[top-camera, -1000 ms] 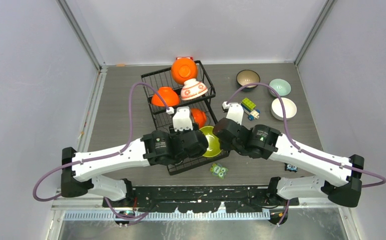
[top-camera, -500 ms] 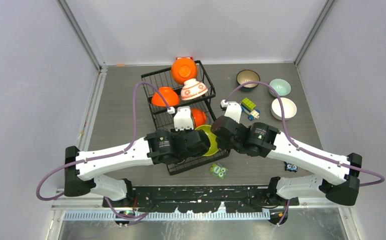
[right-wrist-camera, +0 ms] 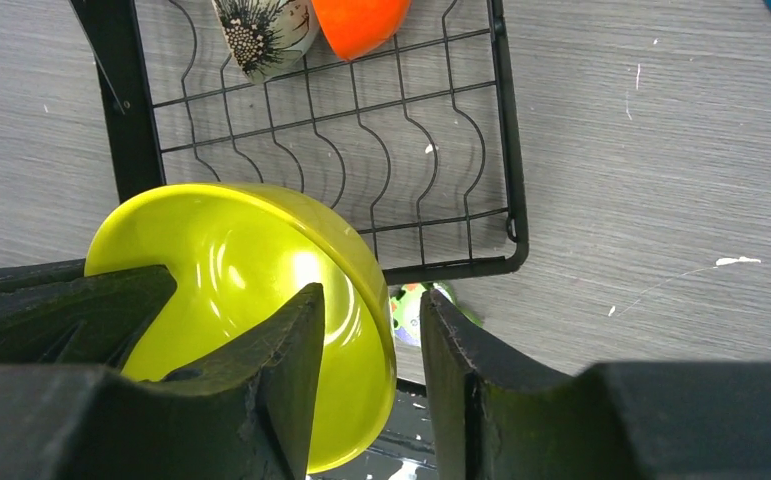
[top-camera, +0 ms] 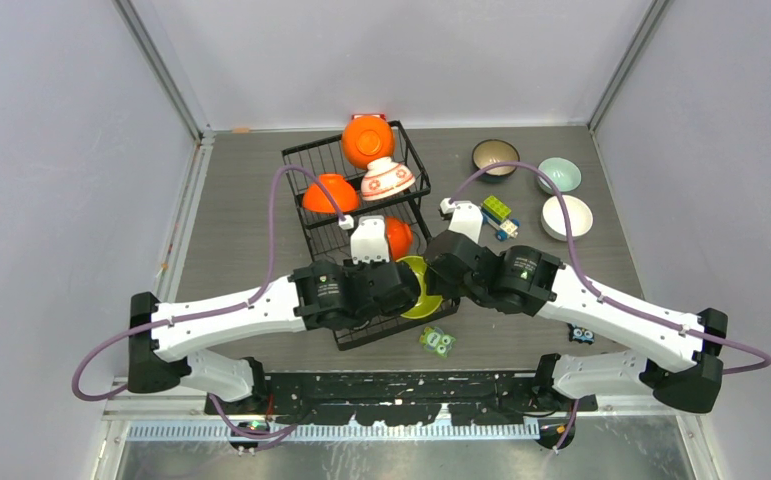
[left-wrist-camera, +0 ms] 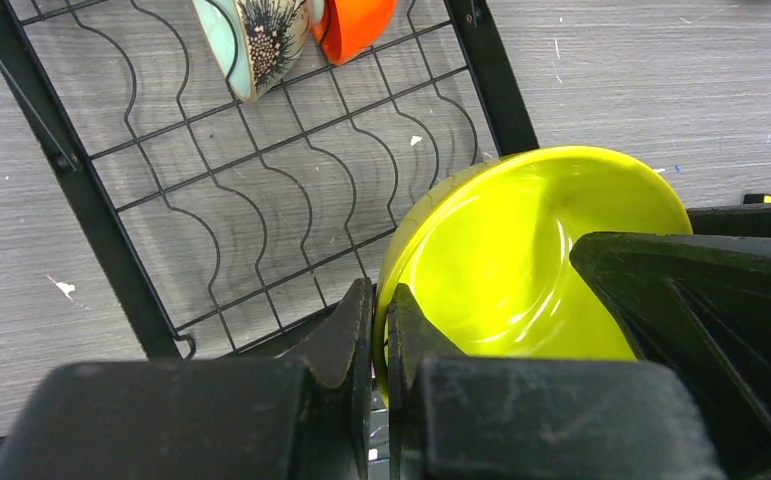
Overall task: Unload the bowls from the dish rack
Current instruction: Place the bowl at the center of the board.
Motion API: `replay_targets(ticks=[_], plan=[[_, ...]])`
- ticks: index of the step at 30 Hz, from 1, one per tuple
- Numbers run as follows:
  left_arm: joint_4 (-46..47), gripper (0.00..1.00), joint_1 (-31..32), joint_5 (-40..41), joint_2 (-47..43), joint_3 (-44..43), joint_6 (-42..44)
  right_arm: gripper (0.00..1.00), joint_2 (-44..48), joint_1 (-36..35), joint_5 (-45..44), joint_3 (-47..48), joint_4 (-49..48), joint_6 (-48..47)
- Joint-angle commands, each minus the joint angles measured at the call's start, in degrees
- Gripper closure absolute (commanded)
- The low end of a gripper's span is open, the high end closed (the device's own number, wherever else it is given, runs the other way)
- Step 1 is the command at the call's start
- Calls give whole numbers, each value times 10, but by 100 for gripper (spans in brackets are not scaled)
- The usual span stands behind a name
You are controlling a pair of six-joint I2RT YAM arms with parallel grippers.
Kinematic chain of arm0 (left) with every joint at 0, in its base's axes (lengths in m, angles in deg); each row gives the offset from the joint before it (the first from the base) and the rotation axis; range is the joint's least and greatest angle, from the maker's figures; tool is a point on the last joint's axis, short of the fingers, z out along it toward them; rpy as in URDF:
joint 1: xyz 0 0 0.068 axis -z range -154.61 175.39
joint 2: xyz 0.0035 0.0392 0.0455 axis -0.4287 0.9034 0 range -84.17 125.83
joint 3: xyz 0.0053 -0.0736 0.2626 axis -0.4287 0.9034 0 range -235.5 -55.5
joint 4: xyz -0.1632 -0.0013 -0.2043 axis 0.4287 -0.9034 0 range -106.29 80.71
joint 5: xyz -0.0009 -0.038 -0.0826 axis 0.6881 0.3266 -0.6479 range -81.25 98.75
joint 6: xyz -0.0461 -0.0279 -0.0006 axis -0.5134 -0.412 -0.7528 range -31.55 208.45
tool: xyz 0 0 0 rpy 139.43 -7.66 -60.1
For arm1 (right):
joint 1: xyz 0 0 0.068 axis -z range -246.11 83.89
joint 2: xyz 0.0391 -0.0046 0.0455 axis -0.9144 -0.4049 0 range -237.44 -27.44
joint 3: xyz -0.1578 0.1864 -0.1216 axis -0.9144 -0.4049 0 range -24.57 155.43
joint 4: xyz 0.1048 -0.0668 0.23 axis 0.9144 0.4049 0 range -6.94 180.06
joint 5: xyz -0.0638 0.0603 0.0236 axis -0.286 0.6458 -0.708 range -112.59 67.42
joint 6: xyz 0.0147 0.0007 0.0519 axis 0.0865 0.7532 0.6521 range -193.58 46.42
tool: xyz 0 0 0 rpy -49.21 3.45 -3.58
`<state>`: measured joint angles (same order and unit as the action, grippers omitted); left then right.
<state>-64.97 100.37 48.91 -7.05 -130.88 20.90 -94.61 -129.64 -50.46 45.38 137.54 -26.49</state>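
One green bowl (left-wrist-camera: 521, 250) at the rack's (right-wrist-camera: 126, 100) edge.
Left gripper (left-wrist-camera: 381, 300) pinches its rim, closed tight; right gripper (right-wrist-camera: 373, 300) straddles the rim, fingers apart.

A robotics lab test cell rather than a kitchen: plain pale panel walls (top-camera: 51, 150) held in aluminium framing (top-camera: 166, 75) box in a grey wood-grain table (top-camera: 231, 220), scuffed and paint-flecked beneath the fingers (left-wrist-camera: 346, 345) in both wrist views. Two white arms (top-camera: 221, 315) with looping purple cables (top-camera: 271, 215) are bolted to a black mounting plate (top-camera: 401, 385) behind the fingers. The household items read as props: a black wire dish rack (top-camera: 311, 160) under and ahead of the fingers, loose bowls (top-camera: 566, 216) and toy blocks (top-camera: 498, 210) off to their right
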Motion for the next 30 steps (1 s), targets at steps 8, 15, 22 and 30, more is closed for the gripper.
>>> replay_targets(ticks=[8,15,22,30], plan=[[27,100,1,3,-33,12,-29,82,-2,-1,-18,4,-12,-12],[22,75,1,5,-39,19,-40,99,15,0,-20,7,-3,-16],[54,0,1,-12,-73,41,-2,99,37,0,-33,42,42,-51],[18,0,1,36,-192,113,22,99,78,-1,-117,112,186,-61]])
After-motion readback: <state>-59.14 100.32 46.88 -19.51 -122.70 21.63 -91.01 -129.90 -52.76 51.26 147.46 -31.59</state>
